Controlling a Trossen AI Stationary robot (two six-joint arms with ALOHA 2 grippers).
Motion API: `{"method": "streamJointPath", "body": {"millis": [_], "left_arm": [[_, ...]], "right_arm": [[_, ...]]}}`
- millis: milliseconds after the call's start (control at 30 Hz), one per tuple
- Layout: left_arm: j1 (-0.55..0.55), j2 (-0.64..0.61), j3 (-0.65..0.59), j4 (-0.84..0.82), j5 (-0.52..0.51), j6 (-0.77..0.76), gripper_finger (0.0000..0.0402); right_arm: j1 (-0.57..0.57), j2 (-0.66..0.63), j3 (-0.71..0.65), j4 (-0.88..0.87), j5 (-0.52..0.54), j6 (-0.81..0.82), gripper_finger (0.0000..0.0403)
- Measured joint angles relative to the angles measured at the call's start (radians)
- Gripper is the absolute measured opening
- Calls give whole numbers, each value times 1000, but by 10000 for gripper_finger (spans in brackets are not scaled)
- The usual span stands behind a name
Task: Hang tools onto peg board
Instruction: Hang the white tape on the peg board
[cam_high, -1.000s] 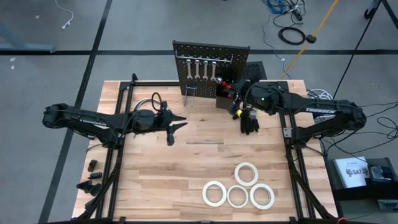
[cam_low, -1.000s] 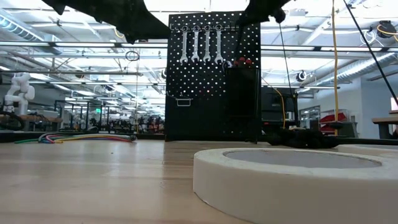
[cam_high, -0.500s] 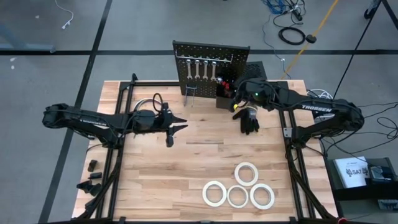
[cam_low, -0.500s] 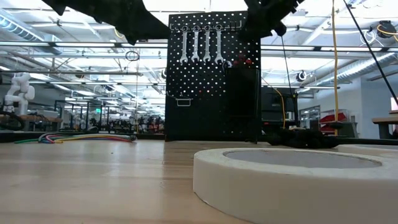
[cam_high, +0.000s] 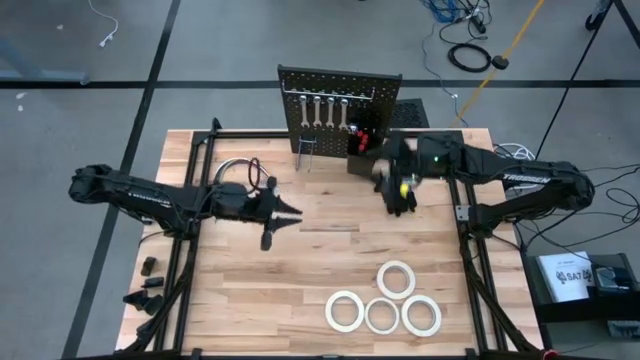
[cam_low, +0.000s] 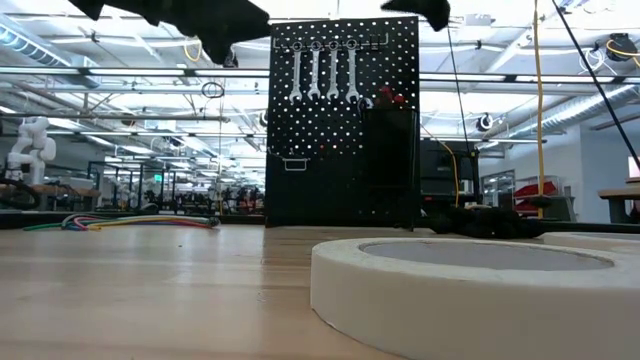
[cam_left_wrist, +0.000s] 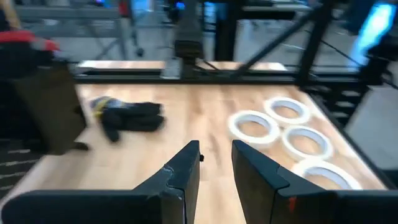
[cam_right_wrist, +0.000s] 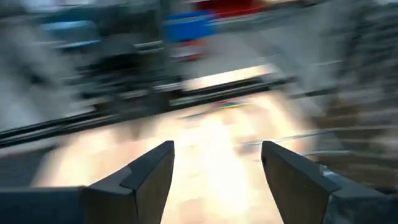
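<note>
Four silver wrenches (cam_high: 325, 110) hang in a row from hooks on the upright peg board (cam_high: 338, 82), where the job wants them, and red-handled tools (cam_high: 361, 138) stand in its small bin (cam_high: 361, 158). Just in front of that bin the right gripper (cam_high: 383, 172) has its fingers partly open with nothing between them. Mid-counter, the left gripper (cam_left_wrist: 214, 163) holds a narrow empty gap, facing four white tape rolls (cam_high: 383, 300) not yet hung, likely next.

Four wrenches (cam_high: 323, 110) on the peg board (cam_high: 338, 83) — four tape rolls (cam_high: 382, 298), one black glove (cam_high: 401, 196).
</note>
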Motion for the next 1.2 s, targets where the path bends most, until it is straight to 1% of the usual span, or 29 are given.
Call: {"method": "streamJointPath", "body": {"millis": [100, 133, 167, 200, 300, 367, 433, 533, 700, 767, 833, 867, 933, 1100, 1200], "left_arm": [[-52, 23, 0, -3, 34, 15, 96], [-74, 37, 0, -3, 46, 23, 96], [-97, 52, 0, -4, 56, 26, 96], [-118, 74, 0, -1, 57, 27, 96], [-177, 138, 0, 25, 58, 27, 96], [-208, 182, 0, 55, 57, 27, 96], [-237, 224, 0, 84, 56, 12, 96], [-278, 281, 0, 161, 56, 0, 96], [-334, 357, 0, 251, 56, -32, 96], [-348, 379, 0, 266, 55, -51, 96], [-362, 397, 0, 265, 52, -62, 96], [-369, 404, 0, 267, 50, -73, 96], [-378, 415, 0, 275, 50, -86, 96], [-392, 429, 0, 311, 50, -102, 96], [-391, 429, 0, 336, 50, -95, 96]], "right_arm": [[93, 26, -33, 9, -245, 33, 230], [133, 42, -47, 9, -296, 38, 228], [176, 60, -62, 12, -304, 60, 226], [218, 78, -78, 16, -284, 93, 223], [332, 152, -105, 55, -175, 184, 216], [398, 221, -105, 81, -150, 231, 213], [450, 293, -108, 129, -151, 279, 213], [501, 389, -108, 194, -145, 377, 212], [553, 520, -107, 176, -49, 604, 212], [577, 561, -93, 175, -14, 644, 212], [605, 597, -58, 163, 40, 647, 212], [617, 607, -32, 140, 56, 648, 212], [630, 616, 32, 28, 64, 675, 212], [662, 606, 161, -428, 68, 808, 212], [696, 565, 179, -633, 70, 914, 212]]}}
